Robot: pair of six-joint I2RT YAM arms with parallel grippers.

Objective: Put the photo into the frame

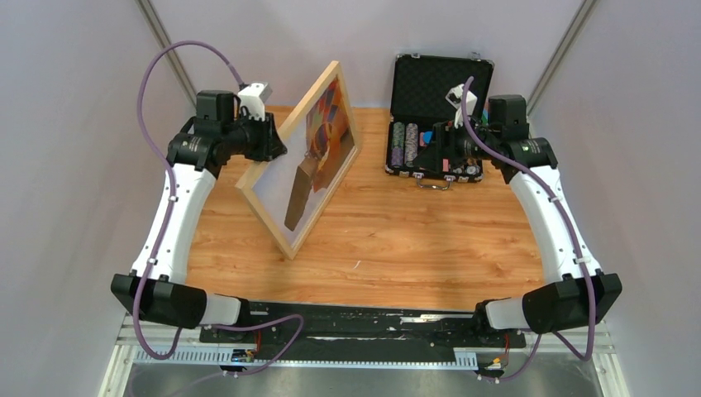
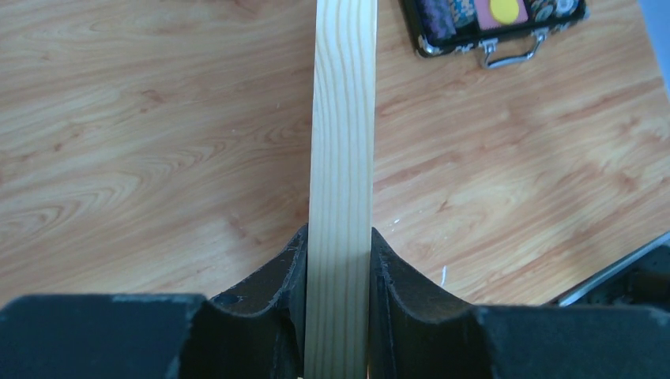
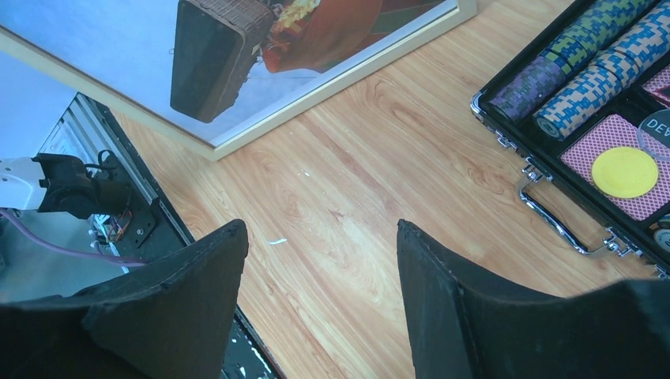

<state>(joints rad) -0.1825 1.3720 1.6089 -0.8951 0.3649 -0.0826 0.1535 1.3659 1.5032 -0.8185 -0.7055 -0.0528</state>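
1. My left hand (image 2: 338, 253) was clamped on the upper wooden rail of the frame (image 1: 266, 223), one finger pressed flat against each face of the rail.
2. The frame stood on its lower rail toward the far-left corner of the bench (image 1: 397, 240), leaning, with its pane side turned toward the right edge.
3. The photo (image 1: 318, 141) showed behind the pane, its balloon and dark basket facing out. With the back hidden, I could not tell whether it sat fully home.
4. My right hand (image 3: 320, 260) hung with its fingers apart and nothing between them, over bare wood near the far-right corner, just beside the open chip case (image 1: 438, 124).
5. I judged the frame stiff and fairly light, but tippy on edge, with a pane that might crack if it toppled.
6. The rail's bare wood gave fair friction, while the pane looked slippery, so the rail at mid-length was the place to hold.
7. The print looked like thin paper that would crease easily, best touched only at its margins.
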